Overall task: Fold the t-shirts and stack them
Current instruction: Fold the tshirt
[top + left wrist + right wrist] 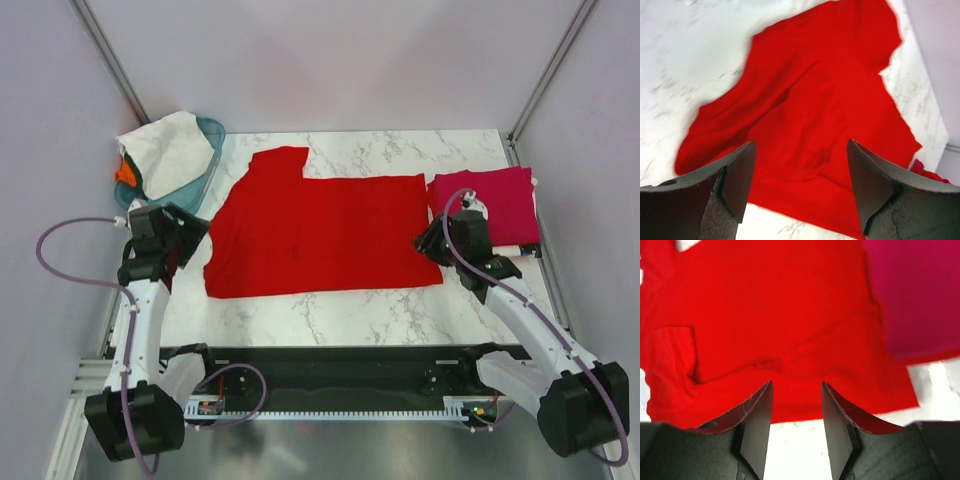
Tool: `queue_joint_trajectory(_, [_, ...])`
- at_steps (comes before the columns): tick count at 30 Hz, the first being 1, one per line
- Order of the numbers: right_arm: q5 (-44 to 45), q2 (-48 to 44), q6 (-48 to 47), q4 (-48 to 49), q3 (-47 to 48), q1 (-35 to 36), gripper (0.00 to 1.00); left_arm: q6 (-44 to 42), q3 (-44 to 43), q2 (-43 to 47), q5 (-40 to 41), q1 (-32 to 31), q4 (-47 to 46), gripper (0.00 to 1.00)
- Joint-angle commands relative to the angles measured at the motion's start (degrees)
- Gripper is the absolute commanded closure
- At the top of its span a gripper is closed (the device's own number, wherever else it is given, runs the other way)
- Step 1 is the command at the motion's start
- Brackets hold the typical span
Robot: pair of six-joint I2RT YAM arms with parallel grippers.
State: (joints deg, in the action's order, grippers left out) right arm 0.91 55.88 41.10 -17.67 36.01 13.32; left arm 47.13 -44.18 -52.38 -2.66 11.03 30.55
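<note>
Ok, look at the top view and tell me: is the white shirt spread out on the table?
No, the white shirt lies bunched over the teal basket at the far left corner.

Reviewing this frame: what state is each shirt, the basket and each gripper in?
red t-shirt: spread flat on the table, not folded small.
crimson-pink t-shirt: folded, at the far right.
teal basket: mostly covered by cloth.
white t-shirt: crumpled, draped over the teal basket.
left gripper: open, empty.
right gripper: open, empty.
</note>
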Motion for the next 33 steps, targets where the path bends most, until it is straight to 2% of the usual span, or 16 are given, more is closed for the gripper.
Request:
queue_joint_trajectory(1, [7.0, 5.0, -3.66, 2.64, 8.27, 3.99, 0.49, -5.92, -5.55, -3.5, -5.88, -2.23, -13.2, 0.19])
queue_joint_trajectory(3, [8.49, 8.35, -5.41, 2.73, 13.0, 4.43, 0.5, -5.3, -8.36, -7.72, -3.94, -5.12, -15.85, 0.16])
queue_joint_trajectory(5, [9.81, 15.72, -7.43, 3.17, 17.92, 4.43, 0.53, -6.0, -12.65, -13.67, 0.34, -8.46, -18.23, 0.16])
queue_joint_trajectory(8, [11.13, 21.1, -8.84, 3.17, 23.04, 4.43, 0.53, -7.23, -19.94, -20.98, 2.47, -10.32, -18.59, 0.16])
queue_joint_trajectory(9, [12.18, 24.33, -9.11, 3.17, 26.19, 4.43, 0.53, -7.32, -21.54, -25.53, 4.31, -12.93, -19.11, 0.16])
queue_joint_trajectory(11, [12.54, 27.34, -9.37, 3.17, 29.1, 4.43, 0.52, -7.58, -26.01, -30.48, 4.5, -13.66, -21.83, 0.16])
queue_joint_trajectory(12, [12.89, 30.4, -9.98, 3.17, 32.08, 4.43, 0.51, -7.76, -27.61, -35.63, 4.41, -14.27, -22.54, 0.16])
queue_joint_trajectory(19, [14.12, 46.41, -13.06, -0.34, 48.17, 3.73, 0.47, -9.08, -48.06, -58.05, 3.01, -14.72, -22.81, 0.17])
queue_joint_trajectory(26, [15.09, 59.16, -15.08, -5.52, 61.1, 1.89, 0.44, -10.04, -64.96, -74.32, 2.92, -15.07, -20.79, 0.2])
queue_joint_trajectory(30, [17.98, 66.01, -16.49, -8.25, 67.94, 0.74, 0.44, -9.61, -73.22, -82.15, 0.29, -15.07, -20.61, 0.29])
queue_joint_trajectory(33, [18.17, 69.18, -16.84, -9.57, 70.77, -0.57, 0.44, -9.52, -77.71, -86.73, 0.54, -15.07, -20.79, 0.3])
